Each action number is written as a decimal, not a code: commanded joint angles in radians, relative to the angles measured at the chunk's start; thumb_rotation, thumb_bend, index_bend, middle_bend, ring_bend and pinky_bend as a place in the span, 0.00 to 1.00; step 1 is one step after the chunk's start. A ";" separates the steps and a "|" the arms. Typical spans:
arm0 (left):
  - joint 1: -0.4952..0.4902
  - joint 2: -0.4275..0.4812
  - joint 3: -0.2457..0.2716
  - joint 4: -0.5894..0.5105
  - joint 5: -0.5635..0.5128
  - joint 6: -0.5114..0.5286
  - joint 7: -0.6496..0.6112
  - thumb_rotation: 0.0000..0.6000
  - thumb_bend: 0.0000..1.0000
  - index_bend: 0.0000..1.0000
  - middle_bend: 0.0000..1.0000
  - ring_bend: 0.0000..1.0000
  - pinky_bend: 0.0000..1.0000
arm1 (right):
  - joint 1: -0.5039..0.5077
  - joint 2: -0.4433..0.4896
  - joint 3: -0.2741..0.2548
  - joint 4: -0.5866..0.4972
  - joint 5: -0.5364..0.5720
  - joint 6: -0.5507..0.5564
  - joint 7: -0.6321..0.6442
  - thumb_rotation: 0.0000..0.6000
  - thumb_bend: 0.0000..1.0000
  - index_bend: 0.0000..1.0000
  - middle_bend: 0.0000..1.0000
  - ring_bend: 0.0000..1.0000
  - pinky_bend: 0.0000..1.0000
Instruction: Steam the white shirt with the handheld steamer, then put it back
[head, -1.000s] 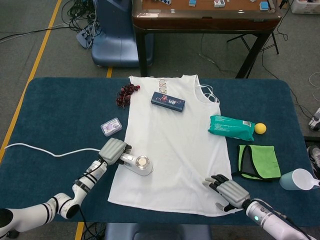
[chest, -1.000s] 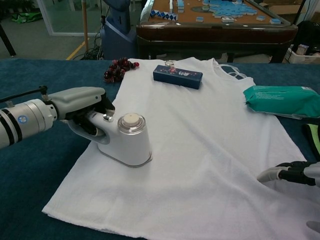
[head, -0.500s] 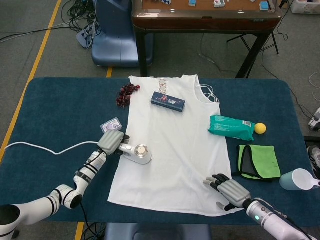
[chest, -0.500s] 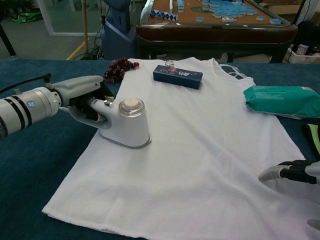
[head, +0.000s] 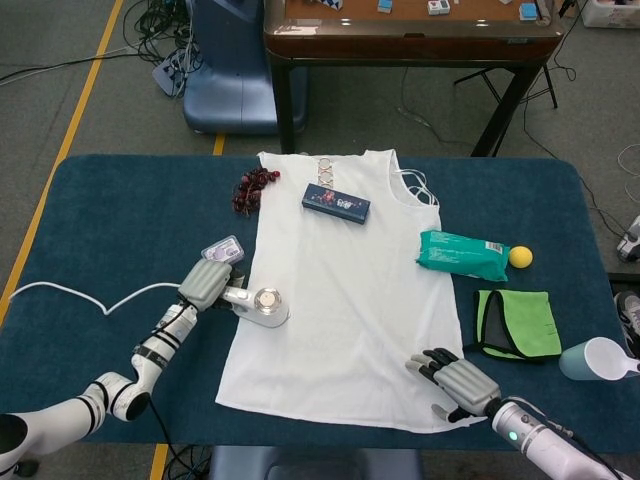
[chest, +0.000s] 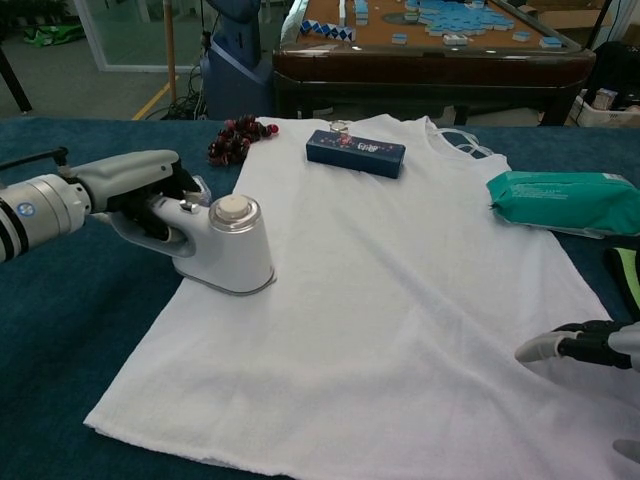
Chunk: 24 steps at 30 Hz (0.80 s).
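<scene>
The white shirt (head: 345, 295) (chest: 400, 300) lies flat on the blue table. A white handheld steamer (head: 262, 306) (chest: 226, 246) stands on the shirt's left edge. My left hand (head: 205, 284) (chest: 135, 190) grips its handle from the left. A white cord (head: 75, 297) trails off to the left. My right hand (head: 455, 382) (chest: 590, 345) rests on the shirt's lower right corner with its fingers spread flat on the cloth.
On the shirt's collar end lies a dark blue box (head: 336, 203) (chest: 356, 152). Dark beads (head: 252, 187) and a small clear case (head: 221, 249) sit left of the shirt. To the right are a green wipes pack (head: 463, 254), yellow ball (head: 520, 257), green cloth (head: 518, 324) and a cup (head: 598, 358).
My left hand has slid the steamer up and to the left, from inside the shirt's lower left part to its left edge. The right hand has stayed put.
</scene>
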<state>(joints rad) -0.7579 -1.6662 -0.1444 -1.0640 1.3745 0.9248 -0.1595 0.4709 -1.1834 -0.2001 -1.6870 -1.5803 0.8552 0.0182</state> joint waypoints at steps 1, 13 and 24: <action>0.007 0.009 0.013 -0.032 0.012 0.012 0.021 1.00 0.24 0.88 0.81 0.66 0.72 | 0.000 0.000 0.000 -0.001 -0.001 0.001 -0.001 1.00 0.41 0.00 0.09 0.00 0.00; -0.002 -0.017 0.024 -0.110 0.009 0.001 0.094 1.00 0.24 0.88 0.81 0.66 0.72 | -0.010 0.008 -0.006 -0.010 -0.008 0.015 -0.005 1.00 0.41 0.00 0.09 0.00 0.00; -0.002 -0.024 0.023 -0.129 0.001 0.003 0.119 1.00 0.24 0.88 0.81 0.66 0.72 | -0.013 0.008 -0.006 -0.004 -0.015 0.020 0.005 1.00 0.41 0.00 0.09 0.00 0.00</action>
<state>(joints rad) -0.7609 -1.6915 -0.1210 -1.1921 1.3762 0.9264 -0.0400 0.4582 -1.1758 -0.2061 -1.6908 -1.5953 0.8753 0.0235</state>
